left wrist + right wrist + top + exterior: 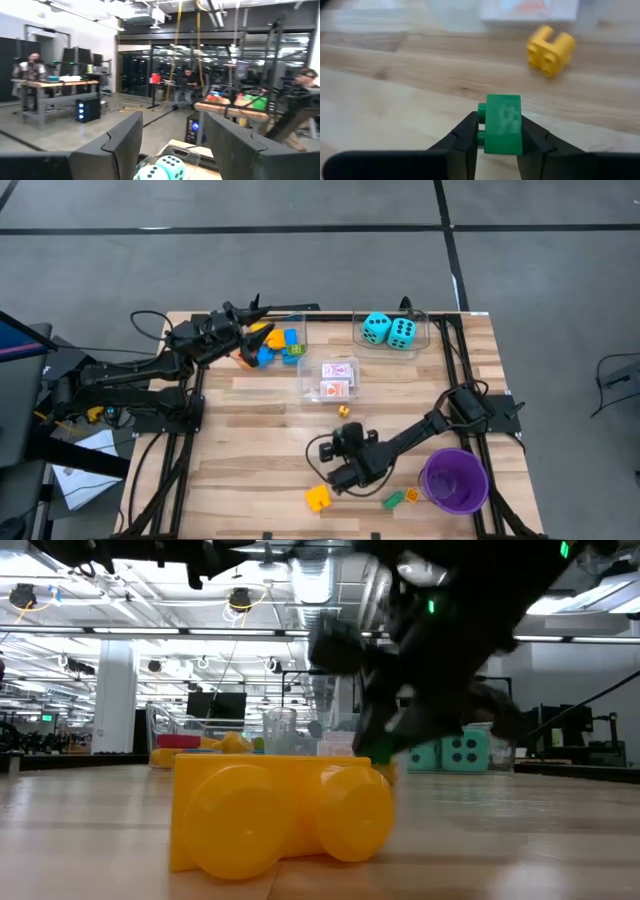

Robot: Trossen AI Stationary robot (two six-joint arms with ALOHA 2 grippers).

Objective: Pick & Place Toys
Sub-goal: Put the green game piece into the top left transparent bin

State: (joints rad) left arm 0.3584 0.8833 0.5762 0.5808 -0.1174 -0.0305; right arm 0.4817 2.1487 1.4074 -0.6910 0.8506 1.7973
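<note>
- The right gripper (495,142) sits low in the frame's lower middle in the high view, above the wooden table (250,470), its arm reaching in from the right edge.
- In the right wrist view its two dark fingers (465,140) press against both sides of a small green brick (502,124); the pincer is nearly closed, with only the brick's width between the fingers.
- Beyond that brick, a small yellow brick (550,49) lies on the wood just in front of a clear bin holding red-and-white card packs (338,379), at the centre of the high view.
- A larger yellow brick (317,498) lies at the lower middle, just left of the right gripper; it fills the foreground of the low view.
- Another green brick (394,500) and an orange piece (411,495) lie lower right, beside the purple cup (454,480).
- Two turquoise dice (389,330) rest in a clear bin at the upper right.
- The left gripper (248,330) hovers at the upper left over a bin of mixed bricks (275,345); its fingers stand partly apart with nothing between them.
</note>
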